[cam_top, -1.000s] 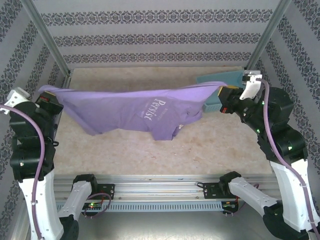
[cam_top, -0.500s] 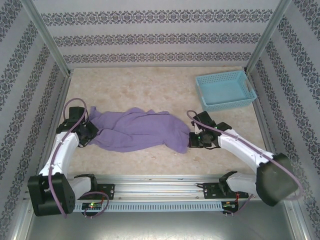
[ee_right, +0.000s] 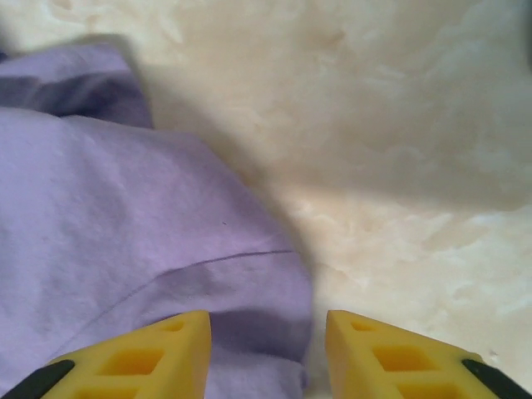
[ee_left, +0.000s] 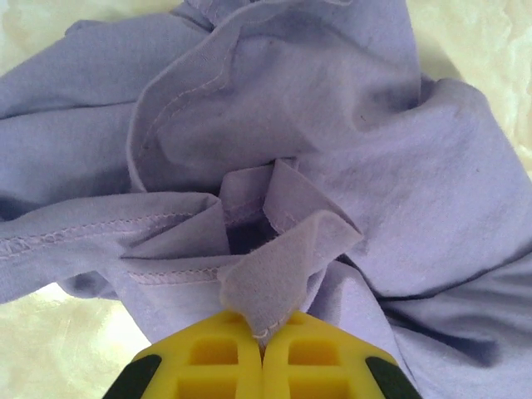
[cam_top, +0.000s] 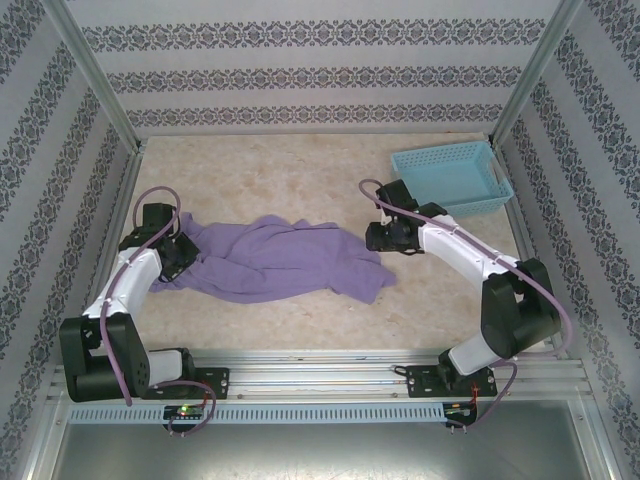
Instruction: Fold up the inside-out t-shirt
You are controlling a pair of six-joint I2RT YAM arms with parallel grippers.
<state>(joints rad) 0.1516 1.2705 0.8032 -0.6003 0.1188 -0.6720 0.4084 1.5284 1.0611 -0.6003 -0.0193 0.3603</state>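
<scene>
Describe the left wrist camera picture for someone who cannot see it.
Two yellow jaws, shut together at the bottom edge, pinch a small flap of a crumpled lavender t-shirt. Pale tabletop peeks out at the edges.

My little booth: wallpaper [cam_top: 320, 75] on three sides, pale with dark floral bands running across in stripes. A slanted metal post [cam_top: 97, 80] stands at each back corner. The tabletop [cam_top: 300, 165] is a beige marbled sheet, kinda blotchy, and it looks creamy up close from my wrists. A grey aluminium rail [cam_top: 320, 372] runs along the near edge. The light's soft and even, with only faint shadows.
</scene>
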